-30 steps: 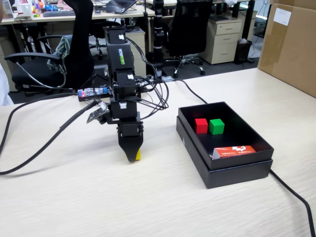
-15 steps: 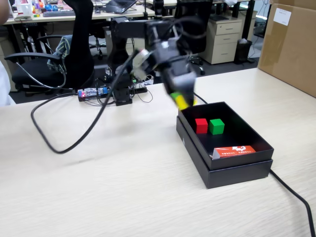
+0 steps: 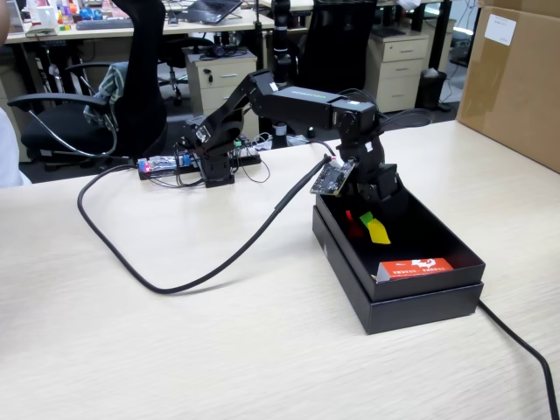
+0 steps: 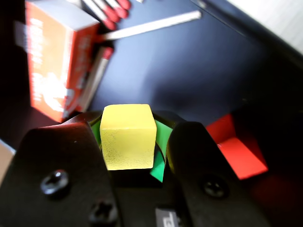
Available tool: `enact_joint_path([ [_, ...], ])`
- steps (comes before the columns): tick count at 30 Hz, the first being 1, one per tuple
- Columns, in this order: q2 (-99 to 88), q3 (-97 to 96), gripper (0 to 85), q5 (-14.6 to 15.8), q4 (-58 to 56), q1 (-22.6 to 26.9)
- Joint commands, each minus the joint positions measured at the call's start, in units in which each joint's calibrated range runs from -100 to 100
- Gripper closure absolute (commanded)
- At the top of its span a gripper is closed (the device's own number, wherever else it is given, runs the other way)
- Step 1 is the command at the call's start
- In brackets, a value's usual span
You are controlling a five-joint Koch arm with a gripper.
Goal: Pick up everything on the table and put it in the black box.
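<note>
My gripper reaches down into the black box at its far end. In the wrist view a yellow cube sits between the jaws of the gripper. Green shows between it and each jaw. The cube rests on a green piece. A red block lies to the right on the box floor. An orange matchbox and red-tipped matches lie further in. The fixed view shows the yellow cube, green piece, red block and matchbox in the box.
A thick black cable loops across the table left of the box, and another runs off at the right. The arm's base and a circuit board stand at the back. A cardboard box stands at the far right.
</note>
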Motion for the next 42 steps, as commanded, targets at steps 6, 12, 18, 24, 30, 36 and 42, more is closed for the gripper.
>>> enact_joint_path([
  [6, 2.2, -3.0, 56.9, 0.7, -1.0, 0.3],
  [12, -9.3, -3.3, 42.6, 0.9, -1.7, -0.1],
  [18, -31.5, -4.1, 42.6, 0.9, -1.8, -1.0],
  [24, -60.3, -18.9, 39.0, 0.1, -1.7, -3.9],
  [30, -88.0, -42.3, 38.7, -0.6, 1.5, -8.8],
  [36, -118.5, -78.4, 38.6, -2.2, 15.9, -14.3],
  [42, -127.4, -92.9, 34.2, -2.2, 18.0, -15.8],
])
